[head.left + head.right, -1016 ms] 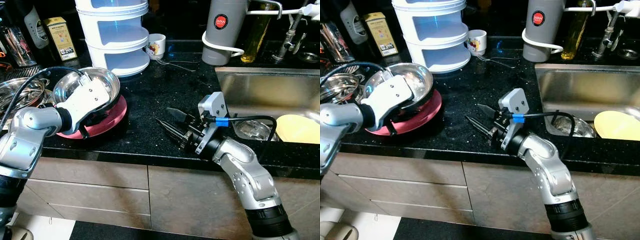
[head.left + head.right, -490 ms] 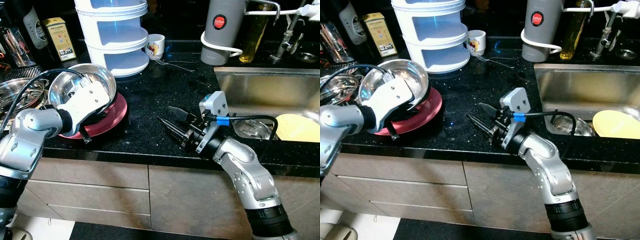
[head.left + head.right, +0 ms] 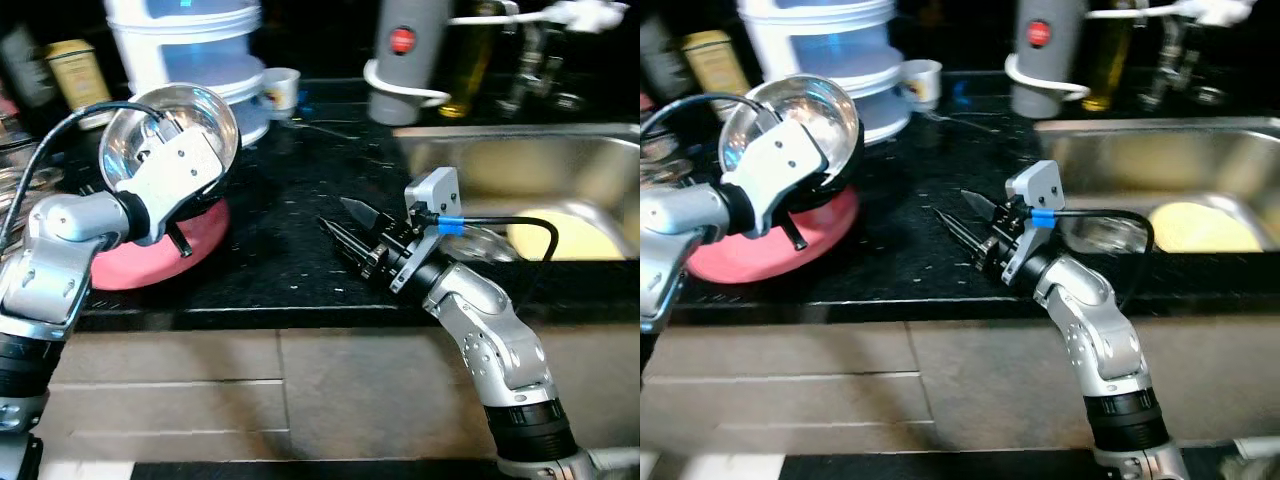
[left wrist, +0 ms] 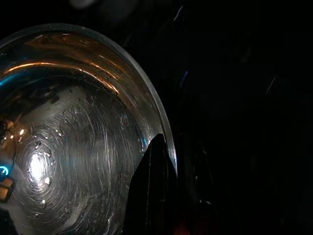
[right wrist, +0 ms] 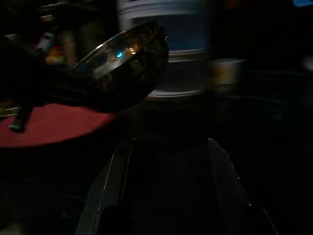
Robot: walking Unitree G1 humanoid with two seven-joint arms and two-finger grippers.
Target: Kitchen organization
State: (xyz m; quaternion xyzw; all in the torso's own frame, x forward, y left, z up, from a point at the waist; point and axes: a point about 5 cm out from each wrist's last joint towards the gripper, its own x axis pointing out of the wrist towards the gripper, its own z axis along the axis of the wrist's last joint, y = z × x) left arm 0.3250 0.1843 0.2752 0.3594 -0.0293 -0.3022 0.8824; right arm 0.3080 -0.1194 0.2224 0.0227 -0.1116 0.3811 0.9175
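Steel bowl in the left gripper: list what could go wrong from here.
1. The steel bowl is tilted steeply, and the left gripper pinches only its rim, so it may slip and drop onto the red plate.
2. The white tiered container stands close behind the bowl; a swing could knock it.

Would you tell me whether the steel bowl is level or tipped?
Tipped: the left gripper holds the bowl by its rim above the red plate.

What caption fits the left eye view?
Left gripper tilts a steel bowl above the pink plate.
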